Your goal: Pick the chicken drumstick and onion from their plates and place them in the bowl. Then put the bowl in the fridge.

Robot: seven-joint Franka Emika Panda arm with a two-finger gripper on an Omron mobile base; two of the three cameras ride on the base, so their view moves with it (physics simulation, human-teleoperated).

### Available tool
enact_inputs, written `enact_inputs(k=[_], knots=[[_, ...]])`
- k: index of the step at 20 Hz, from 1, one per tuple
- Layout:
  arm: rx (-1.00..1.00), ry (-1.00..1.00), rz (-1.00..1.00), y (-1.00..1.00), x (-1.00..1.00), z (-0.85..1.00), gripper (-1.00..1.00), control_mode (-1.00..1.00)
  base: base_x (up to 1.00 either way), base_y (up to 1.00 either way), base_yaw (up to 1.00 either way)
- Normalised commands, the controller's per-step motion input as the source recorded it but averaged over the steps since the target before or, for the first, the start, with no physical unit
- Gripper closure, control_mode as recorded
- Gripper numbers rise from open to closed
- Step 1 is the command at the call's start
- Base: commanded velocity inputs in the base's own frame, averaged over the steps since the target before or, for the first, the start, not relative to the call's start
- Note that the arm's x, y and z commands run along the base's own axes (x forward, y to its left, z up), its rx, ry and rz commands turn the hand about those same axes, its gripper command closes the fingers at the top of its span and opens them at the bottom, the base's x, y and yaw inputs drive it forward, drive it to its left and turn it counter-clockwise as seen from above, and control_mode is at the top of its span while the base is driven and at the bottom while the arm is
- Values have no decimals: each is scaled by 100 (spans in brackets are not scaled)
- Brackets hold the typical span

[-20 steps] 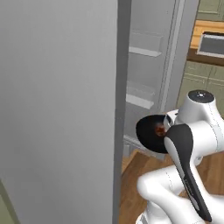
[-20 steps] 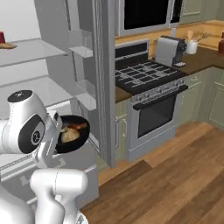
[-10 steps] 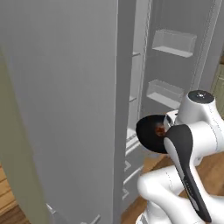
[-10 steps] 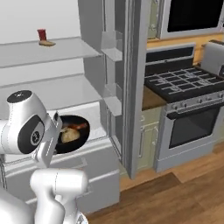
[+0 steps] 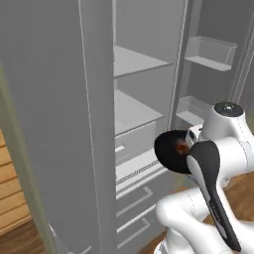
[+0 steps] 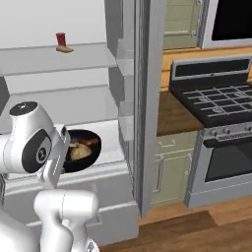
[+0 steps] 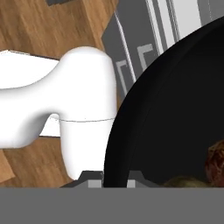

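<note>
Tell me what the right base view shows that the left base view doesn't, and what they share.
Right base view alone: the stove, a small red item on an upper fridge shelf, and the onion lying in the bowl beside the chicken drumstick.
Left base view alone: the fridge's left door and the wooden planks beyond it.
Both: the open fridge, the black bowl carried in front of it, and the drumstick inside.

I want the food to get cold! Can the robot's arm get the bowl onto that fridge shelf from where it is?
Probably yes. The gripper is shut on the bowl, the fridge stands open, and the shelf just behind the bowl looks bare, with nothing between them.
</note>
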Motion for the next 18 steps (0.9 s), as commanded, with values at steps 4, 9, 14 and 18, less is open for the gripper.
enact_inputs(k=[4,9,14,18], knots=[[0,0,0,0,0,0,100,100,0,4,51],[0,0,0,0,0,0,100,100,21,-15,42],[0,0,0,0,0,0,100,100,18,-9,36],[0,0,0,0,0,0,100,100,39,-27,17]])
